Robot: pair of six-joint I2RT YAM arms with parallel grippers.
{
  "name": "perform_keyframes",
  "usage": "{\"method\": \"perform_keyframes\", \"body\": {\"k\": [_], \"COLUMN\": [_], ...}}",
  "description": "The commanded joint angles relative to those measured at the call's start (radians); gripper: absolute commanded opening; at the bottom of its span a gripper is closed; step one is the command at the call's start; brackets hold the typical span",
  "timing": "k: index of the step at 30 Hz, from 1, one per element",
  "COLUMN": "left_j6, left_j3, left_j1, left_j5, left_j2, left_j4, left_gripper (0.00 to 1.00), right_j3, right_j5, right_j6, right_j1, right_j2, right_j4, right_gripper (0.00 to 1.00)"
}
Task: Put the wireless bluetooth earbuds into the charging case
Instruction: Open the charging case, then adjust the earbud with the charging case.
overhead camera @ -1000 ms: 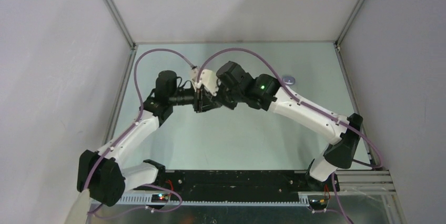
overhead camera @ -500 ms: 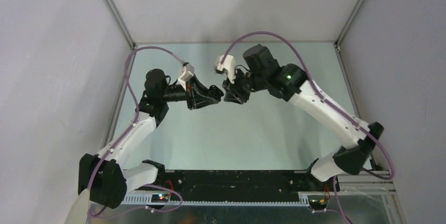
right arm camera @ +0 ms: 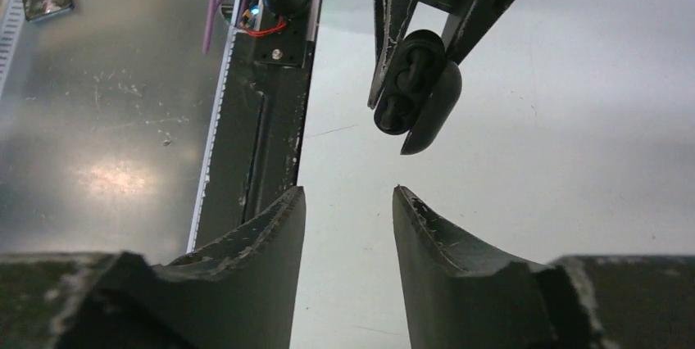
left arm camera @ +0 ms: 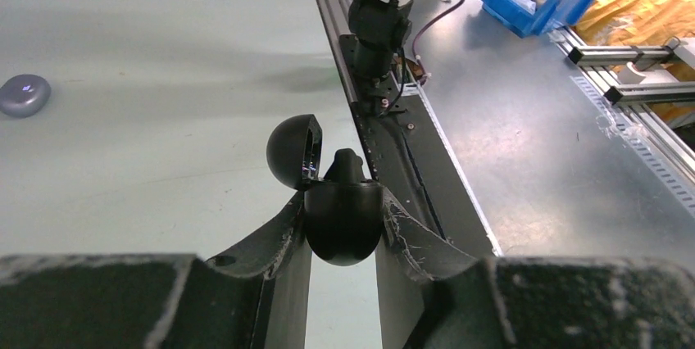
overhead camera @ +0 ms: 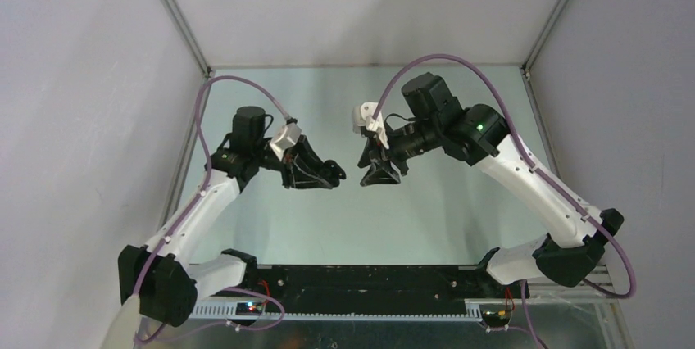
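Left gripper point(left arm camera: 344, 195): jaws clamped on the black case point(left arm camera: 344, 230), held up off the table point(left arm camera: 147, 54) at mid-field, pads on the two sides of its round base. Lid point(left arm camera: 288, 152) is hinged open, tipped off to one side.

A black bud point(left arm camera: 344, 165) pokes up out of the base. From the right wrist view dark rounded shapes fill the wells, but you cannot tell whether both are occupied or whether this bud is fully home.

Right gripper point(right arm camera: 348, 197): jaws partly apart, nothing between them, facing the case with a clear gap.

A lilac-grey pod point(left arm camera: 24, 94) lies closed on the table, well apart from both arms. No loose buds show anywhere.

Handling, as judgement:
- The case is a hard, glossy, light shell. It looks slippery and, being rounded, apt to twist in the pads, so keep the grip on the base below the seam, never on the lid.
- The lid hinge looks like the weak point, so don't press it sideways.
- The bud is tiny, smooth and light. If it needs seating, nudge its top straight down with one fingertip rather than pinching it.
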Motion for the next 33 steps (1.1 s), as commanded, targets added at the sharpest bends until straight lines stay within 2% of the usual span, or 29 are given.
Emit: {"method": "perform_keyframes", "body": {"k": [1, 11, 16, 19, 21, 28, 33], "left_j6": [0.122, 0.239, 0.288, 0.319, 0.325, 0.328, 0.326], "left_j3": [0.007, -0.001, -0.002, 0.000, 0.001, 0.004, 0.005], "left_j1": [-0.001, -0.007, -0.009, -0.009, -0.009, -0.009, -0.010], "left_j5": [0.076, 0.076, 0.076, 0.076, 0.076, 0.076, 0.076], "left_j2": [-0.041, -0.052, -0.055, -0.054, -0.054, -0.053, -0.055], "left_j4": [-0.088, -0.180, -0.223, -0.245, -0.252, -0.254, -0.256], "left_gripper": [0.21, 0.26, 0.30, 0.32, 0.33, 0.34, 0.33], "right_j3": [-0.012, -0.036, -0.037, -0.036, -0.033, -0.026, -0.036], "right_j5": [-0.058, 0.030, -0.013, 0.001, 0.018, 0.099, 0.232], "right_j6": [-0.037, 0.121, 0.108, 0.083, 0.072, 0.063, 0.076], "right_j1": [0.012, 0.047, 0.061, 0.079, 0.093, 0.148, 0.182], "right_j2": [-0.012, 0.066, 0.075, 0.075, 0.082, 0.109, 0.124], "right_j4": [-0.019, 0.136, 0.123, 0.113, 0.104, 0.096, 0.129], "right_gripper": [0.49, 0.55, 0.44, 0.26, 0.20, 0.17, 0.22]}}
